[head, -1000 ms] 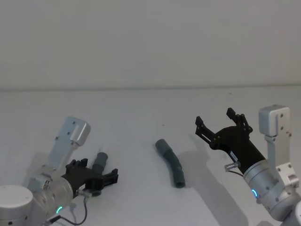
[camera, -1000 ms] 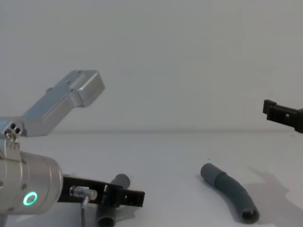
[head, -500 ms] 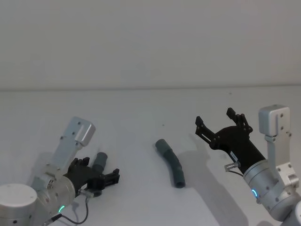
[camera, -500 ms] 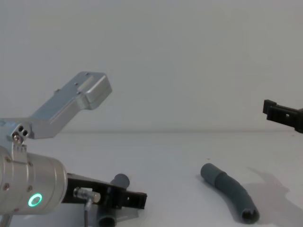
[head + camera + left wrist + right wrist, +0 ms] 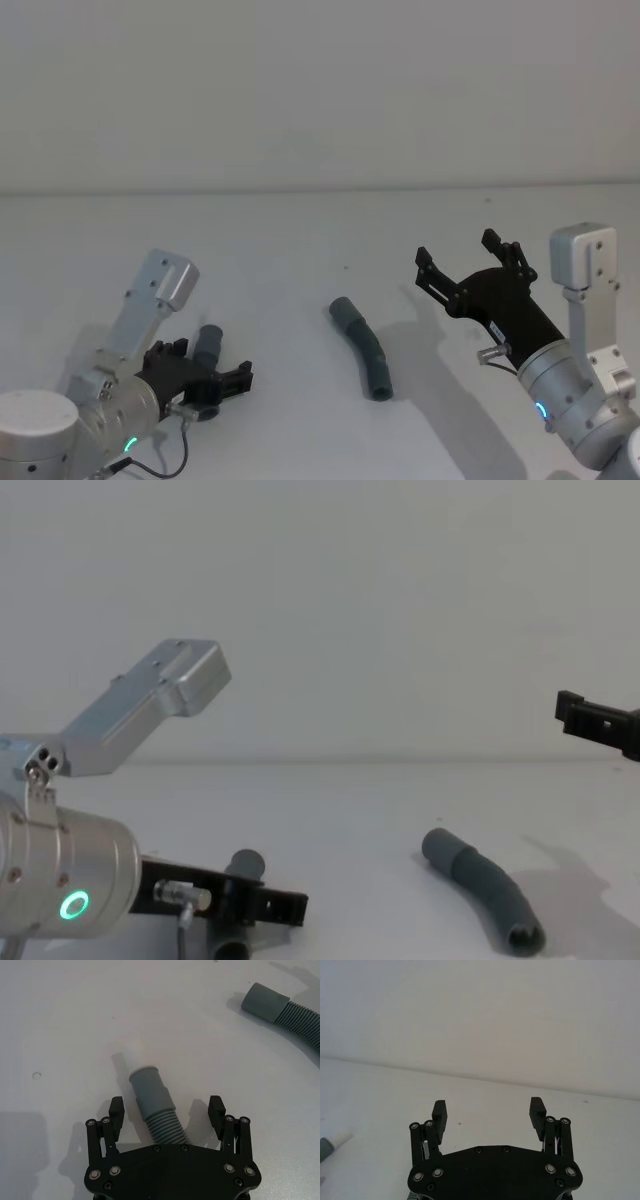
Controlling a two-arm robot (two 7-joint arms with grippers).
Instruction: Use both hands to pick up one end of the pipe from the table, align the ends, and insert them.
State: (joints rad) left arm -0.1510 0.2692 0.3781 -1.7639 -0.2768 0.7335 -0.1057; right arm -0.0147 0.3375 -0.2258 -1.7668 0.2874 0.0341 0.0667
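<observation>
Left arm has shuffled a little over the last second: its silver bracket [image 5: 165,695] swung slightly toward the bench's right edge, then eased back and down. The right arm and the longer hose piece haven't budged

Right now the left tool [image 5: 166,1106] sits low over the bench [image 5: 300,250], toward the left end of the near edge. Its fingers [image 5: 116,1110] are spread wide on either side of the shorter hose piece [image 5: 152,1102]. There's a clear gap on both sides, so it isn't clamping anything. The ribbed part of that piece runs back under the tool's palm and the smooth cuff pokes out past the fingertips

Longer piece [image 5: 363,347] lies by itself around the middle of the bench, gently curved, well apart from both tools. Its open mouth [image 5: 525,940] points toward the near edge, and the smooth cuff end [image 5: 343,310] toward the far edge

Right tool [image 5: 458,253] hangs above the bench off toward the right edge, fingers wide apart, holding nothing
</observation>
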